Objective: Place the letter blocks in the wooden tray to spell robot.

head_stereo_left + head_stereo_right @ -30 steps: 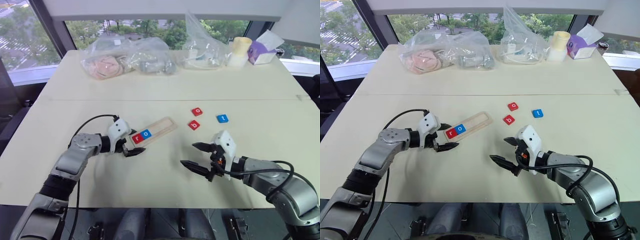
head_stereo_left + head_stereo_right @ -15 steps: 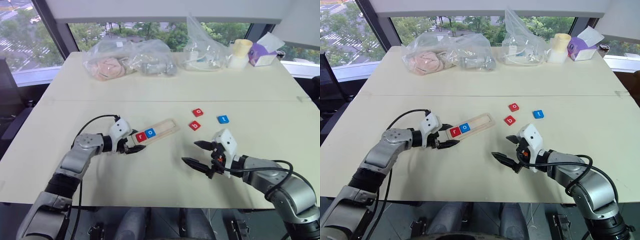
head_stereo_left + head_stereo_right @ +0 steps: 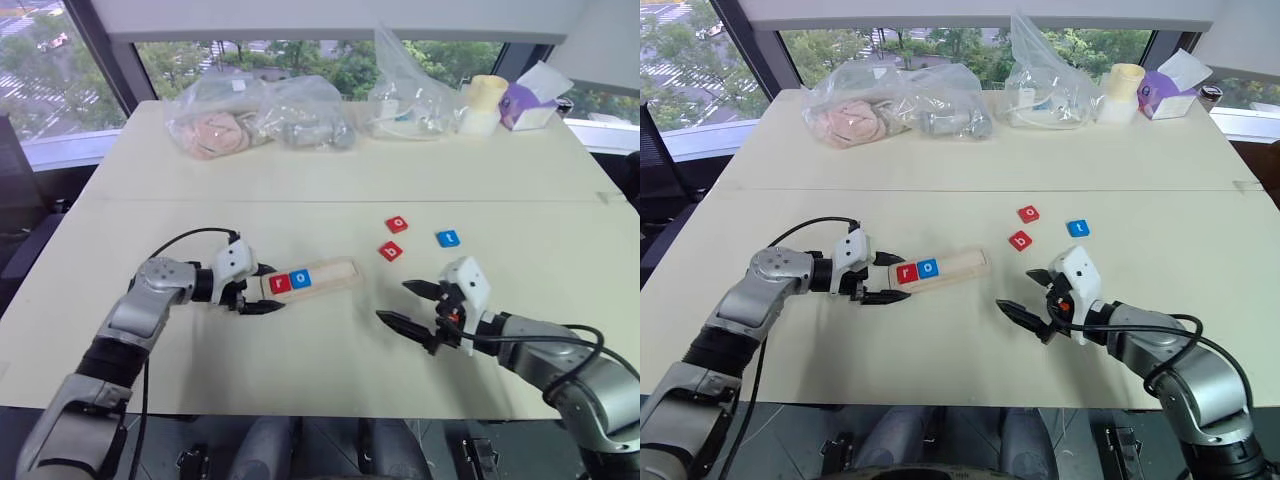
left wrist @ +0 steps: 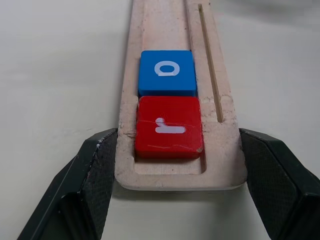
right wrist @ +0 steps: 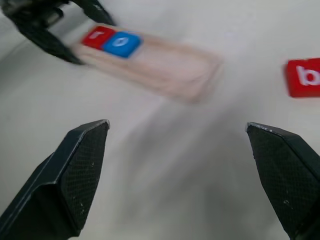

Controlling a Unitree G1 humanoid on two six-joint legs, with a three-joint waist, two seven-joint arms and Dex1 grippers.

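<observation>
Wooden tray lies left of centre in the head views, holding red r and blue o at its left end. Reaching in from lower left, forearm bent across, the left gripper clamps that end. Red o, red b and blue t lie loose at centre right. Right gripper hovers below them, fingers spread wide, holding nothing.

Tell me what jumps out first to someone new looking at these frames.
The left gripper is shut on the end of the wooden tray near the table's front, with the red r and blue o already seated. Just right of it, the red o, red b and blue t lie loose, the open right gripper hovering nearby.
</observation>
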